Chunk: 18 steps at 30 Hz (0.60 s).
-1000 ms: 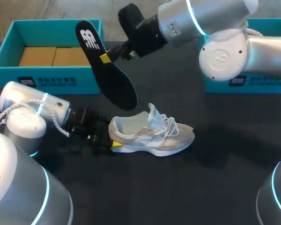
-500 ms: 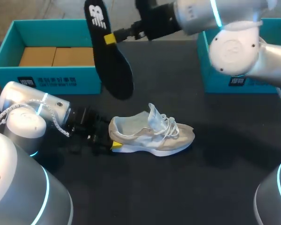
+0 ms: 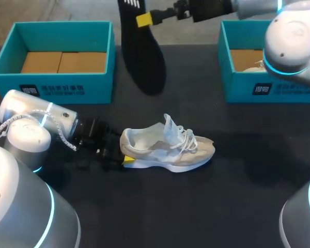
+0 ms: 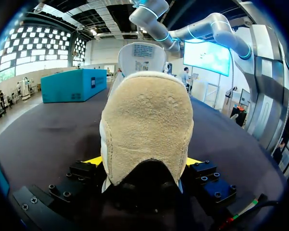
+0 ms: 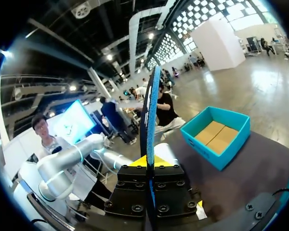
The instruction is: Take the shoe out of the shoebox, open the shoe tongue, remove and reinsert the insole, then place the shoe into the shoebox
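Shoe (image 3: 168,150) sits upright mid-bench (image 3: 237,196), its heel clamped between your left fingers (image 3: 128,160); your right fingers (image 3: 143,20) are closed on the black insole (image 3: 142,57), hanging toe-down above the bench between the left box (image 3: 51,90) and right box (image 3: 279,90).

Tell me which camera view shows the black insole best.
The head view: the insole shows flat-on, nearly whole, held by the right fingers. The right wrist view shows only its thin edge. The left wrist view does not show it.
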Tool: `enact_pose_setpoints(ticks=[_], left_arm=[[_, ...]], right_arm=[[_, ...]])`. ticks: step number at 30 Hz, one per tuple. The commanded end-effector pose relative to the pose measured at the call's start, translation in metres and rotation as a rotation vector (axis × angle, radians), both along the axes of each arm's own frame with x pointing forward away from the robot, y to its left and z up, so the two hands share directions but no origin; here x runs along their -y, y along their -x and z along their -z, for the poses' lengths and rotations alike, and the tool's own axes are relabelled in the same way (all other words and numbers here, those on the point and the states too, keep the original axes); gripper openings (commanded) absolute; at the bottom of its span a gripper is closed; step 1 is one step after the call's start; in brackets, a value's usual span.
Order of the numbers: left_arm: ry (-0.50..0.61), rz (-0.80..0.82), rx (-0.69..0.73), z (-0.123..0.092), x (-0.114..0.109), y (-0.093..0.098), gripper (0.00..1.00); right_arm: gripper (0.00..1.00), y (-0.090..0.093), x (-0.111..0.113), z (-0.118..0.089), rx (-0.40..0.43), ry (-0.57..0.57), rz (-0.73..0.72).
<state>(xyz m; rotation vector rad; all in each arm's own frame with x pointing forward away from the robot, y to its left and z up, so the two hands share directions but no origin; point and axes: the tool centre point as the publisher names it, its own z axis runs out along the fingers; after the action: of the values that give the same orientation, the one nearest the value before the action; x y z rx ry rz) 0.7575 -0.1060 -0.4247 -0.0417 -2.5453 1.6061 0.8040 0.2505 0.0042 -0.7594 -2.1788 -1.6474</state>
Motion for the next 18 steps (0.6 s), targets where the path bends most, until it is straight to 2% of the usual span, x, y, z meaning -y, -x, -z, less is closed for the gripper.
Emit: enact_pose_setpoints(ticks=[1,9,18], left_arm=[[-0.002,0.000,0.000,0.002,-0.001,0.000,0.00],[-0.002,0.000,0.000,0.002,-0.001,0.000,0.00],[-0.002,0.000,0.000,0.002,-0.001,0.000,0.00]], right_arm=[[0.00,0.017,0.023,-0.016,0.008,-0.004,0.032],[0.00,0.048,0.043,-0.034,0.058,-0.018,0.051],[0.00,0.078,0.054,-0.032,0.047,-0.026,0.055]])
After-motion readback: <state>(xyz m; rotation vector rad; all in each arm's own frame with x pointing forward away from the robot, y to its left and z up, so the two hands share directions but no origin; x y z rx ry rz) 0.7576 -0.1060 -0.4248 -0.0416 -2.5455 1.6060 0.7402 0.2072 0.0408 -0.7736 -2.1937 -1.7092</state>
